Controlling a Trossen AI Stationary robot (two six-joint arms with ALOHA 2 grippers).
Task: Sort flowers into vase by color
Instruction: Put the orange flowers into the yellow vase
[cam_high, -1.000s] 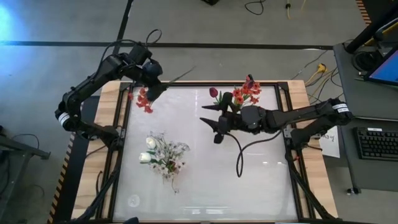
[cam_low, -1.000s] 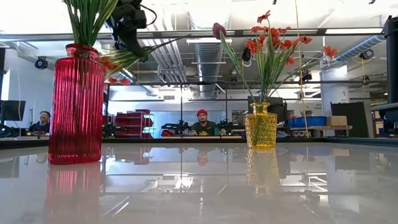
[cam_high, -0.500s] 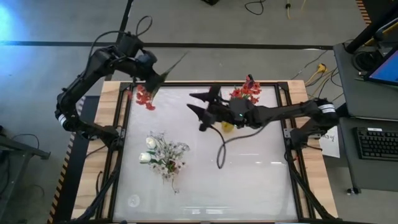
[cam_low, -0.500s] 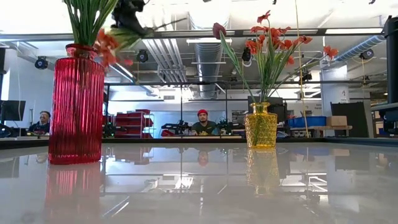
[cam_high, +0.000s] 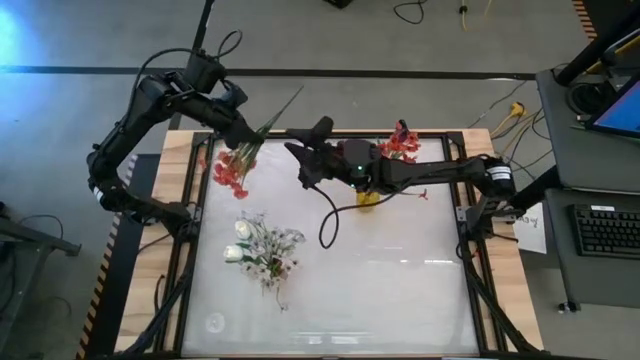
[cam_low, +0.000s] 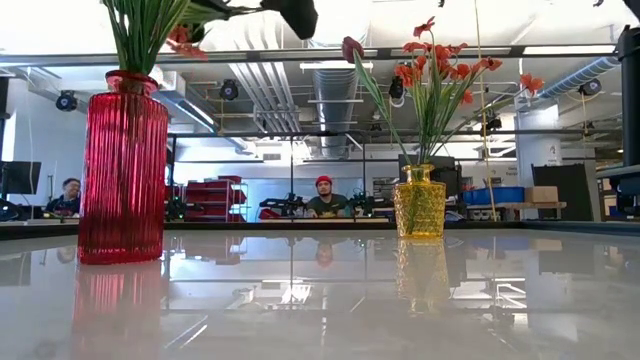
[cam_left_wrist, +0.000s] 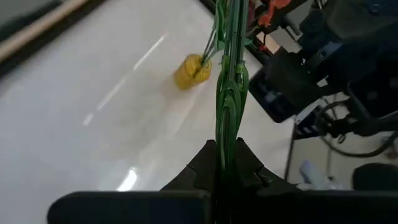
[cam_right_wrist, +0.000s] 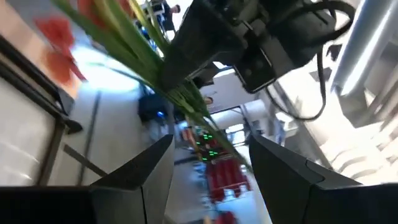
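Far left, the left pincer (cam_high: 238, 128) sits clamped tight on the green stems of an orange-red blossom bunch (cam_high: 232, 170), hanging over the surface's back left corner behind the tall ribbed red glass vase (cam_low: 122, 165). Looks like a handover: the right pincer (cam_high: 297, 152), fingers spread and empty, reaches toward those stems. Next it needs to close on them. The small yellow textured vase (cam_high: 367, 196) sits further right.
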